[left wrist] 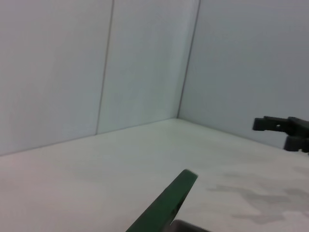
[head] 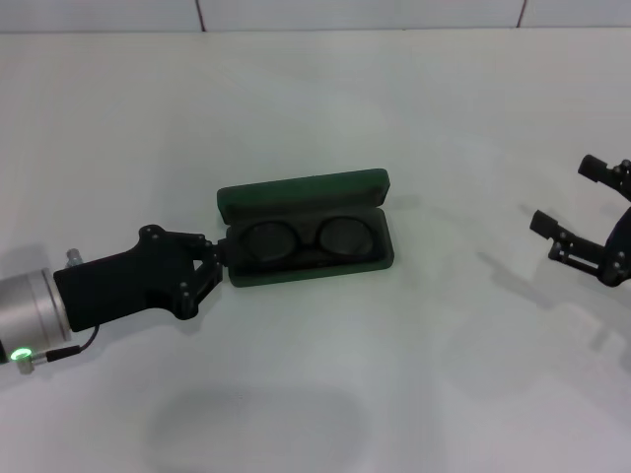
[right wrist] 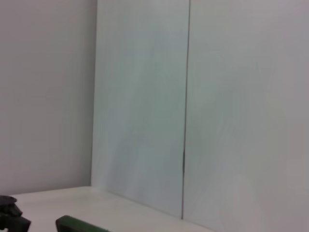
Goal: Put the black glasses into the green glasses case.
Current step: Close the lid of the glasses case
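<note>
Glasses lie in the open case; left hand, nearly shut, moves above its end; right hand spread, still opening.

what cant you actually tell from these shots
- Whether the left gripper grips anything: in the head view its tips sit at the left end of the green glasses case, blending into the dark shell.
- The temple arms of the black glasses: dark frame on dark lining.
- The case's inside in the left wrist view: only the lid edge shows, cut off by the frame.
- The right gripper, open at the table's right edge: partly cut off.
</note>
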Robot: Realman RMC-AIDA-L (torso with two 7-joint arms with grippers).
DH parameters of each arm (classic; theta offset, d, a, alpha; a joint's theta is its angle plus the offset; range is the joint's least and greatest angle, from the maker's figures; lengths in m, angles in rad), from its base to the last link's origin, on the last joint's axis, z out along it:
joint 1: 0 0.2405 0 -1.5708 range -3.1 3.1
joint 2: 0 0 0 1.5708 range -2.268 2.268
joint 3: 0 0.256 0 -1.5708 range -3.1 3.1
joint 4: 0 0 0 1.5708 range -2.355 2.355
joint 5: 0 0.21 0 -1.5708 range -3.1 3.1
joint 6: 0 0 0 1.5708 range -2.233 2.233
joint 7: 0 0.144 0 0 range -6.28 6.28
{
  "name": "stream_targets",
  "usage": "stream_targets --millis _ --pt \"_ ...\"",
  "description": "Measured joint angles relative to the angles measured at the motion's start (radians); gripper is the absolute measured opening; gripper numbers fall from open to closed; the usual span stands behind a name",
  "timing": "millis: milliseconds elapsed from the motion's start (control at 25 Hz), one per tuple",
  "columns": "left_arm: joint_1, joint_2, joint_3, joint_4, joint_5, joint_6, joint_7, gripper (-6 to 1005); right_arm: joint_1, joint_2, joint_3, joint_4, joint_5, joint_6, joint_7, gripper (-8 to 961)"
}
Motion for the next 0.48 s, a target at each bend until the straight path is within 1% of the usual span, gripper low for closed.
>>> stream_targets --millis 80,200,320,480 --pt "-0.002 -0.003 0.0 0.0 0.007 -0.019 -0.005 74 0.001 0.0 -0.001 0.001 -0.012 -0.001 0.0 750" --pt "-0.012 -0.013 0.0 0.0 0.032 -0.079 -0.016 74 0.006 0.002 -0.001 0.001 -0.033 0.0 0.0 881" --pt "-0.037 -0.023 0.0 -0.001 0.047 -0.141 -0.03 74 0.007 0.005 -0.001 0.002 -0.04 0.0 0.0 880" --pt "-0.072 -0.028 -0.002 -0.009 0.051 -0.177 -0.033 75 0.007 0.009 -0.002 0.003 -0.052 0.009 0.0 880"
